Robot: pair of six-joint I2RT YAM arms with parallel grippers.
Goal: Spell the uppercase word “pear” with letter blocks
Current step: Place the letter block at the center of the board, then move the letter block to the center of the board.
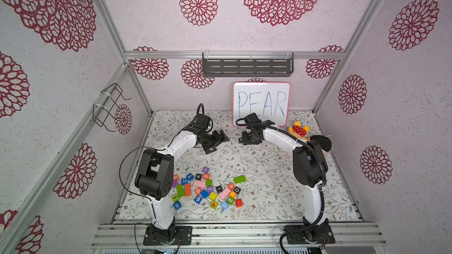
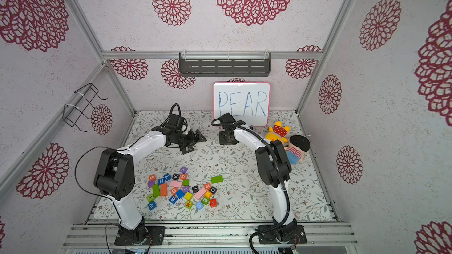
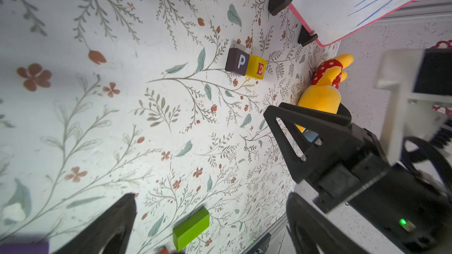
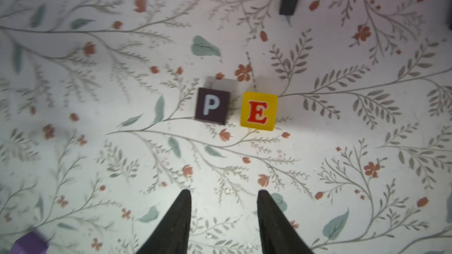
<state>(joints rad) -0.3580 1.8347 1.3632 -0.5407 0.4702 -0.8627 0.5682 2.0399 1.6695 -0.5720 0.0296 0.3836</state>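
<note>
Flowery mat point(image 4: 97, 94) lies under my right gripper point(image 4: 225, 191). Its jaws are spread and empty. The P block point(image 4: 212, 105) and E block point(image 4: 259, 111) sit just ahead of the tips. My left gripper point(image 1: 219, 142) is wide open too. I should back off straight, not bump E, then get the A block point(image 1: 206, 176).

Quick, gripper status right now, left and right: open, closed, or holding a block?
Left gripper: wide open, holding nothing.
Right gripper: open, empty; black P block and yellow E block lie free on the mat.
</note>
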